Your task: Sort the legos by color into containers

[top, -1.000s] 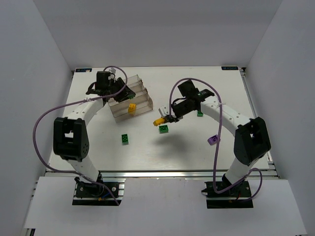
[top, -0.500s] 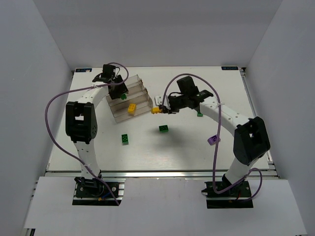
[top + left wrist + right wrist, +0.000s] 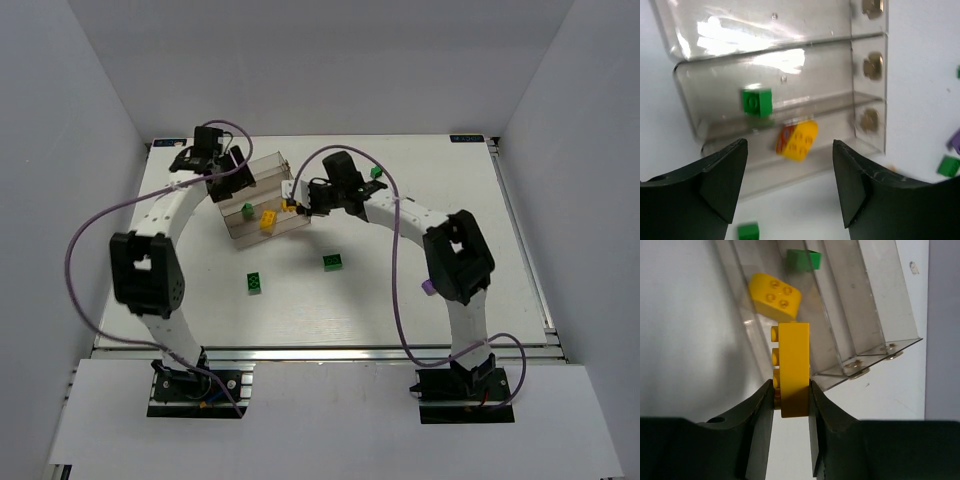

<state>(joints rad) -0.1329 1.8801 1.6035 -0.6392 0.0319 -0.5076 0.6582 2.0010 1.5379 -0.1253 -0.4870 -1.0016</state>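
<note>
Pinching a yellow brick [image 3: 794,360] at the tray [image 3: 865,300] — right gripper [image 3: 790,390], left gripper [image 3: 790,145] wide, green brick [image 3: 332,262] nearby.

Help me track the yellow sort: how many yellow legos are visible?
2. One yellow lego lies in the clear tray, lowest compartment; the held yellow lego is clamped in the right tool. Others may be hidden.

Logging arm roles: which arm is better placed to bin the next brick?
Right. The right gripper holds a yellow brick at the tray, beside the yellow one inside; the left gripper is open, empty.
</note>
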